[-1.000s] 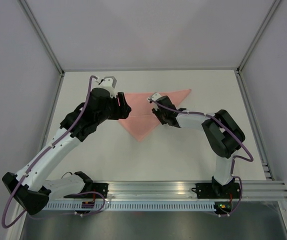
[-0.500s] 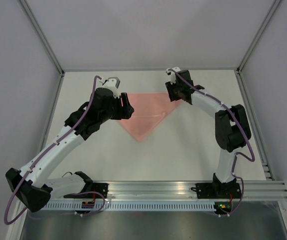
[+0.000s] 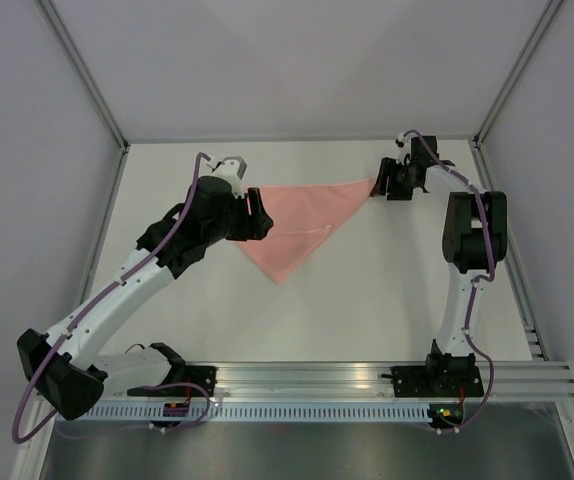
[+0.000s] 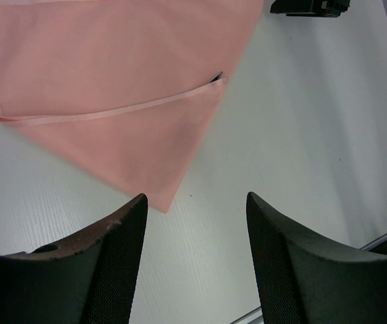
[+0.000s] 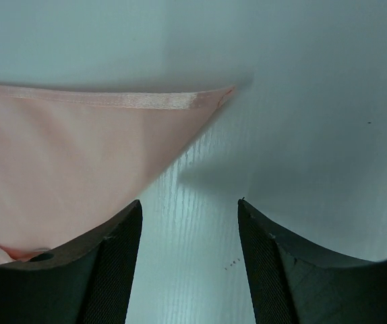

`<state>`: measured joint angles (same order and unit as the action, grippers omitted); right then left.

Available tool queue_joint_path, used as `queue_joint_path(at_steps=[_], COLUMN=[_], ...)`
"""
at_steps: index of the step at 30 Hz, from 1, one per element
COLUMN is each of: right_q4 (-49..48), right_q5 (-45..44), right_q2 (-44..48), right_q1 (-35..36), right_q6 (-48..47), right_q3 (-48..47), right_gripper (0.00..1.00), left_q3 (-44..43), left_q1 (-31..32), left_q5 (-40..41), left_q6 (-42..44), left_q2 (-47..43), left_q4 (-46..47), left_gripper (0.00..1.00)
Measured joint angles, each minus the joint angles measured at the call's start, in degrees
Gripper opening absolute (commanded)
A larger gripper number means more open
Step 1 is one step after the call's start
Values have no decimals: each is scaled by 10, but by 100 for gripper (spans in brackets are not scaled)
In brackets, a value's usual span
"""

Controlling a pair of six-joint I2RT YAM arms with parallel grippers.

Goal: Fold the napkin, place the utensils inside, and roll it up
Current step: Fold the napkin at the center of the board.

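The pale pink napkin (image 3: pixel 302 220) lies flat on the table, folded into a triangle with its point toward me. My left gripper (image 3: pixel 257 216) is open and empty at its left corner. In the left wrist view (image 4: pixel 195 197) the napkin (image 4: pixel 112 67) lies ahead of the fingers, with a hemmed edge across it and a small dark sliver at that edge's end. My right gripper (image 3: pixel 380 184) is open and empty at the right corner. In the right wrist view (image 5: pixel 189 202) the napkin's corner (image 5: pixel 79 155) lies just ahead and left. No utensils show in any view.
The white table (image 3: pixel 367 300) is walled by grey panels, with metal posts at the back corners. A slotted rail (image 3: pixel 317 385) runs along the near edge. The right gripper also shows at the top of the left wrist view (image 4: pixel 308 7).
My right gripper has moved from the middle of the napkin's slanting right edge out to its right corner. My left gripper has shifted slightly right. The napkin has kept its triangle shape.
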<state>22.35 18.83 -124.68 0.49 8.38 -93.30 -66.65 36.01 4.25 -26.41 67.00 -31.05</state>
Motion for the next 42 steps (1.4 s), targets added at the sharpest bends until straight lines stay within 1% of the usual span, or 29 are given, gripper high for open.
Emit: queue_joint_path(at_steps=[5,9,15,16,18,21,22,26,27,33,37,42], right_q4=[-8,-25,-54,-58,-68,-82,-86,-98,-102,-123,-147,-160], right_q5=[65,98,125,127,135,143,144,145,146,148,147,141], right_q2=[-36,-52,-67,-69,-75,-83,-85,-92,-93,-93,-81,-21], right_q1=[-17,-30,-36,-36,-36,-36,-36,-36,-36,-36,-35,-30], right_q6=[46,80,117,123,134,149,154,165,167,174,173,152], right_q3=[-27,-36,-42,-42,-44,-46,-46,-44,-42,-29,-4,50], right_gripper=[66,65,61,57,54,46,40,27,22,13,11,11], left_q3=[5,7,8,8,8,8,8,8,8,8,8,8], left_q1=[0,0,0,0,0,0,0,0,0,0,0,0], left_q5=[-1,-1,-2,-1,-2,-2,-2,-2,-2,-2,-2,-1], left_q6=[0,0,0,0,0,0,0,0,0,0,0,0], left_q2=[0,0,0,0,0,0,0,0,0,0,0,0], left_q4=[0,0,1,1,1,1,1,1,1,1,1,1], left_gripper=[65,65,65,65,65,65,65,65,65,65,65,65])
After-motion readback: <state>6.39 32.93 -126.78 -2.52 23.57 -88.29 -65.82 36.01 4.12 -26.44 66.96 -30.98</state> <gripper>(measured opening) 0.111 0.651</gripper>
